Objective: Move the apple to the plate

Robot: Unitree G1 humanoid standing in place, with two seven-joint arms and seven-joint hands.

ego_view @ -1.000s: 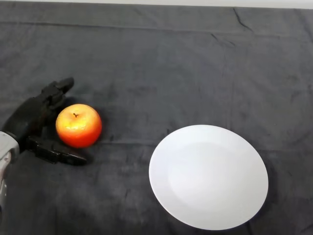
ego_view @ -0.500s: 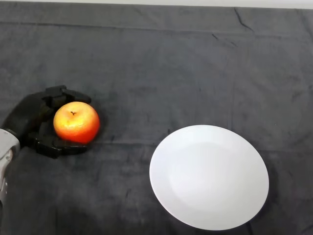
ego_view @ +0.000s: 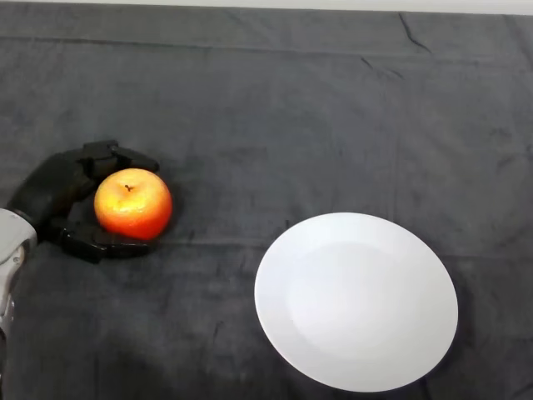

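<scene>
We had the left hand (ego_view: pixel 52 193) wrapped round the apple (ego_view: pixel 133 203) over at the left side of the table (ego_view: pixel 275 108), fingers (ego_view: pixel 117 156) curled over the far side of it and the thumb (ego_view: pixel 104 245) hooked in under the near side, so it was gripped from both sides. The apple was red-orange with a yellowish top, stem up, and we couldn't tell if it was off the dark cloth or sitting on it. The white plate (ego_view: pixel 356 301) was well apart to the right, nearer our edge, with nothing on it.
</scene>
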